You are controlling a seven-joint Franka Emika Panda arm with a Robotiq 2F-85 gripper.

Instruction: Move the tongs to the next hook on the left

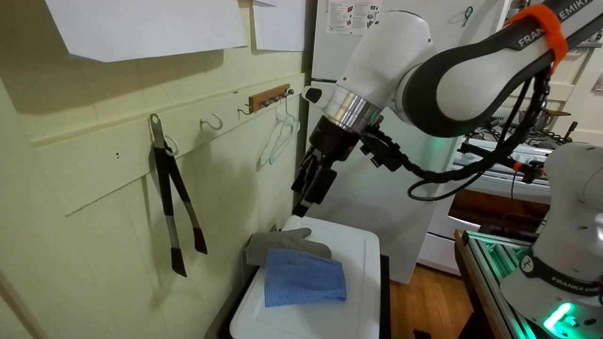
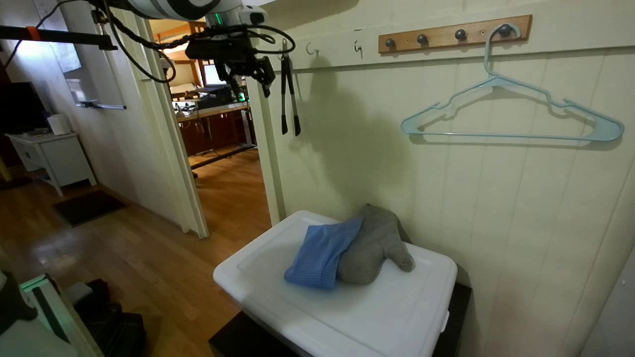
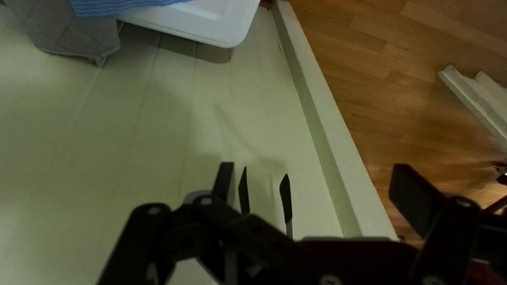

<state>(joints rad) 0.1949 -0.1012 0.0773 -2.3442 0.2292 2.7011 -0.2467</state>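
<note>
The black tongs (image 1: pixel 163 179) hang points down on the wall, arms slightly spread; they show in both exterior views (image 2: pixel 284 89). A pale wire hook (image 1: pixel 174 149) curls out at their upper part, seemingly between the arms. A bare hook (image 1: pixel 217 126) is to their right, also in an exterior view (image 2: pixel 311 51), and another (image 2: pixel 358 48) beyond it. My gripper (image 1: pixel 298 199) is open, empty and apart from the tongs, out from the wall. In the wrist view the tongs' tips (image 3: pixel 286 194) show between its widely spread fingers (image 3: pixel 317 178); their upper part and the hooks are hidden.
A brown peg strip (image 2: pixel 446 35) holds a pale blue hanger (image 2: pixel 605 128). A white bin lid (image 2: pixel 258 292) below carries a blue cloth (image 1: pixel 304 278) and a grey mitt (image 1: pixel 268 246). White panels (image 1: pixel 155 28) jut out above the hooks. A white fridge (image 1: pixel 367 197) stands behind the arm.
</note>
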